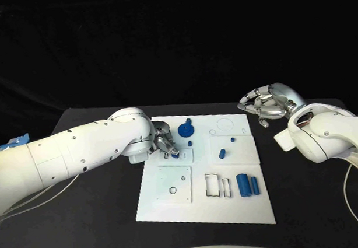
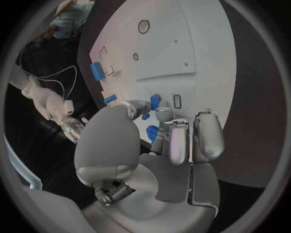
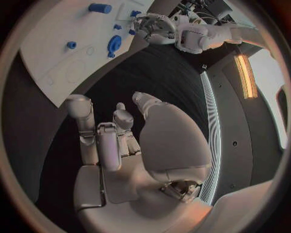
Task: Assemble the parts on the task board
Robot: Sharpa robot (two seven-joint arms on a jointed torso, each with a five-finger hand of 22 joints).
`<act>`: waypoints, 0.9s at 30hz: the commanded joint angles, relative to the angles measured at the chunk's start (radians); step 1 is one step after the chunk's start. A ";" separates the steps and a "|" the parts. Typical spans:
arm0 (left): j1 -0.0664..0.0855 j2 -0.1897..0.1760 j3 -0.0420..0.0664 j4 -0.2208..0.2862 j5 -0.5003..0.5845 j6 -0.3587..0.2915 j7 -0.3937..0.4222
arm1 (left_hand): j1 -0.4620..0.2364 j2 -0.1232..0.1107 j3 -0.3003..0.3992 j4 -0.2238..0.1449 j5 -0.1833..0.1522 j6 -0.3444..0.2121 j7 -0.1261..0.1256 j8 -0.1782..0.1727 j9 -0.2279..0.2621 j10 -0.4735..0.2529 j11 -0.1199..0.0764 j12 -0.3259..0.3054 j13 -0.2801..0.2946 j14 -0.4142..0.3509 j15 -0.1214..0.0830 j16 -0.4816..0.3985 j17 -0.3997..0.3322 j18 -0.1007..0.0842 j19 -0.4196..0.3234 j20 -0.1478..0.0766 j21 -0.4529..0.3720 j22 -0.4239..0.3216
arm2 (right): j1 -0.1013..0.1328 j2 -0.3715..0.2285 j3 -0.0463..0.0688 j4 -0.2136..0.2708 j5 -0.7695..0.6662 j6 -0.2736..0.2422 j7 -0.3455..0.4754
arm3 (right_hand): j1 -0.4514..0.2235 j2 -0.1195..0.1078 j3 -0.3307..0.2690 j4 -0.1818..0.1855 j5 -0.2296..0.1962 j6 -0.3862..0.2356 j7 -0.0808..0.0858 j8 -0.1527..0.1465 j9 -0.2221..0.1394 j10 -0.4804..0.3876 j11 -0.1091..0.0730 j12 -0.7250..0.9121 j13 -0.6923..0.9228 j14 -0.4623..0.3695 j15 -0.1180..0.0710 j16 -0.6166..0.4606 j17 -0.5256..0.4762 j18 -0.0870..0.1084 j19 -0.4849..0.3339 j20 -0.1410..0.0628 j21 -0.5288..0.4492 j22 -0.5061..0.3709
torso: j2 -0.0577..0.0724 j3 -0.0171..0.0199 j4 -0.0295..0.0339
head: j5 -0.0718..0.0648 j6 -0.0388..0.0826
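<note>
White plastic board (image 1: 205,206) lies flat in the middle of a matte black table (image 1: 95,225), with small blue parts scattered on it. The left hand (image 1: 165,142), silver metal with smooth rounded fingertips, is lowered onto the board's left side. Its fingers (image 2: 177,141) curl downward around a small blue peg (image 2: 155,101) beside a little rectangular slot (image 2: 177,101); they seem to pinch or steady the peg, though the exact contact is partly hidden. The right hand (image 1: 266,103) hangs in the air past the board's far right corner, well apart from every part, its fingers (image 3: 110,145) loosely curled in and holding nothing.

To do this step well, the peg should probably stay upright, be lined up squarely over its hole, and be pressed straight down without twisting. A slanted push could jam it or make the smooth plastic slip from the metal fingertips.

Other parts wait on the board: a round blue gear-like disc (image 1: 186,127) near the far edge, a short blue stub (image 1: 221,153) in the middle, and two blue cylinders (image 1: 247,185) lying side by side near the right edge, next to thin black rectangular outlines (image 1: 217,185). All look hard, light and glossy
</note>
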 commanded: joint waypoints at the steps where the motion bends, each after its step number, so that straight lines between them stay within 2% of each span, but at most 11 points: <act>1: -0.002 0.007 -0.001 -0.003 -0.004 0.013 -0.001 | -0.002 0.004 0.241 -0.248 0.005 0.006 -0.001 0.002 0.001 0.005 0.000 0.004 0.002 0.069 -0.007 0.000 0.108 -0.018 0.007 0.003 0.005 0.001 | -0.001 0.000 0.000 0.001 0.000 0.004 0.009 | -0.008 0.000 0.003 0.005 0.004 -0.004 0.001 0.005 0.001 0.005 0.003 0.002 -0.001 0.059 -0.006 -0.003 0.086 0.018 0.004 -0.004 -0.002 -0.001 | 0.001 0.0000 -0.0001 | 0.001 0.000; 9: -0.004 0.018 -0.001 -0.012 0.002 0.037 -0.001 | -0.004 0.006 0.241 -0.247 0.005 0.006 -0.001 0.002 0.001 0.008 0.000 0.007 0.006 0.069 -0.007 0.000 0.108 -0.019 0.008 0.003 0.006 0.002 | -0.001 -0.002 0.000 -0.001 -0.001 0.003 0.010 | -0.008 0.000 0.002 0.006 0.005 -0.005 0.001 0.006 0.001 0.005 0.003 0.002 -0.001 0.059 -0.006 -0.004 0.086 0.018 0.005 -0.004 -0.001 0.001 | 0.000 0.0005 -0.0024 | 0.003 -0.002; 17: -0.005 0.025 -0.001 -0.018 0.004 0.073 -0.006 | -0.018 0.007 0.228 -0.241 0.004 0.012 -0.006 0.003 0.004 0.024 -0.003 0.020 0.023 0.070 -0.009 0.002 0.111 -0.020 0.009 0.005 0.008 0.008 | -0.001 -0.002 0.000 -0.003 -0.002 0.002 0.011 | -0.008 0.000 0.002 0.006 0.005 -0.005 0.001 0.006 0.001 0.005 0.003 0.002 -0.001 0.059 -0.006 -0.004 0.086 0.018 0.005 -0.004 -0.001 0.001 | 0.000 0.0005 -0.0001 | 0.000 -0.004; 27: -0.005 0.031 -0.002 -0.026 -0.002 0.079 -0.013 | -0.053 0.026 0.164 -0.215 -0.009 0.017 -0.023 0.008 0.015 0.053 -0.016 0.037 0.046 0.073 -0.018 0.007 0.119 -0.021 0.012 0.002 0.010 0.015 | -0.001 -0.001 0.000 -0.004 -0.003 0.001 0.013 | -0.007 0.000 0.002 0.007 0.007 -0.005 0.000 0.007 0.001 0.003 0.002 0.000 -0.004 0.059 -0.006 -0.004 0.085 0.018 0.004 -0.004 -0.005 -0.003 | 0.000 0.0005 -0.0005 | 0.001 -0.005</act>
